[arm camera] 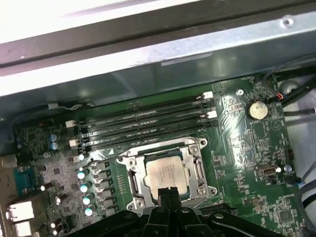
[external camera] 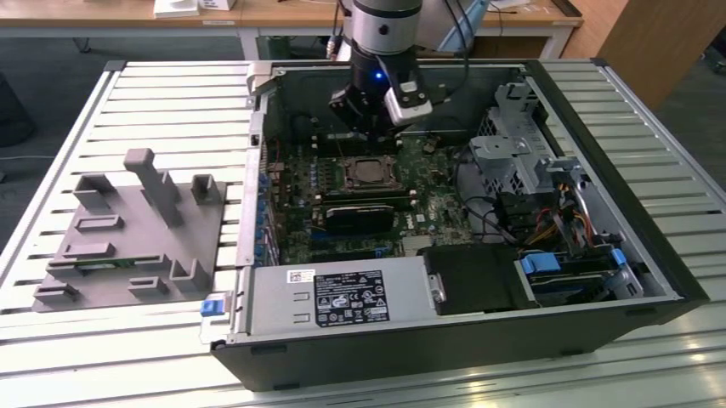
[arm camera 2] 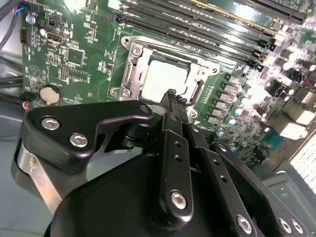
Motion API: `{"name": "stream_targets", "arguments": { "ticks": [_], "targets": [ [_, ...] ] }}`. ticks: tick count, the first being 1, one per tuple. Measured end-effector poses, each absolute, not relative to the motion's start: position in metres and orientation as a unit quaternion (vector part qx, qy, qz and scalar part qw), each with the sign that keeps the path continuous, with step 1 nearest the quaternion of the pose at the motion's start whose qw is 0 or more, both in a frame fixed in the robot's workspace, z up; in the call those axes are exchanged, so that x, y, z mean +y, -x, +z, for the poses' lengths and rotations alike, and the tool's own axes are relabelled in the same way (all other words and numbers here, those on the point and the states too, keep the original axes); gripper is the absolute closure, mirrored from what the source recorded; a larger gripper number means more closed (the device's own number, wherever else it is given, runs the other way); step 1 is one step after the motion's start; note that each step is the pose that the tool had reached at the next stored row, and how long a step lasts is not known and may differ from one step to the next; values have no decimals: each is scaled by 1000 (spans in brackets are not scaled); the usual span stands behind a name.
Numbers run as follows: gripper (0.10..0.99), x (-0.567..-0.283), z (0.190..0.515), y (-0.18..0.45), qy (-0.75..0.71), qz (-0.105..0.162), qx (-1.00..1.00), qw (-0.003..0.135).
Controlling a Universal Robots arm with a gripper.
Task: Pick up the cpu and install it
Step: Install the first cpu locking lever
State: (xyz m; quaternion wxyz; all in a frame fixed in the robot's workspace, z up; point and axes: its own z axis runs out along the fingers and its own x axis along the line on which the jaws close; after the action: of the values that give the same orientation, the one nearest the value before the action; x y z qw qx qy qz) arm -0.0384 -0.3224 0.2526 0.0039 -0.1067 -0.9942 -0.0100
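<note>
The cpu (arm camera: 165, 174) is a flat square chip with a pale, shiny metal top, lying level inside the metal socket frame (arm camera: 132, 183) on the green motherboard (arm camera 2: 74, 54), within the open computer case (external camera: 635, 280) on the slatted tabletop (external camera: 170, 93). In the second wrist view the cpu (arm camera 2: 163, 79) sits at about 12 o'clock from the gripper (arm camera 2: 173, 98). The gripper's black fingers are clenched together, tips meeting with nothing between them, hovering over the chip's near edge; whether they touch it cannot be told. In the exterior view the gripper (external camera: 365, 129) hangs just above the socket.
</note>
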Motion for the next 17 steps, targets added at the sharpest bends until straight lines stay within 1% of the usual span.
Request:
{"name": "stream_targets", "arguments": {
  "ticks": [17],
  "targets": [
    [980,-322,252,38,7,-10,-1000,5]
  ]
}}
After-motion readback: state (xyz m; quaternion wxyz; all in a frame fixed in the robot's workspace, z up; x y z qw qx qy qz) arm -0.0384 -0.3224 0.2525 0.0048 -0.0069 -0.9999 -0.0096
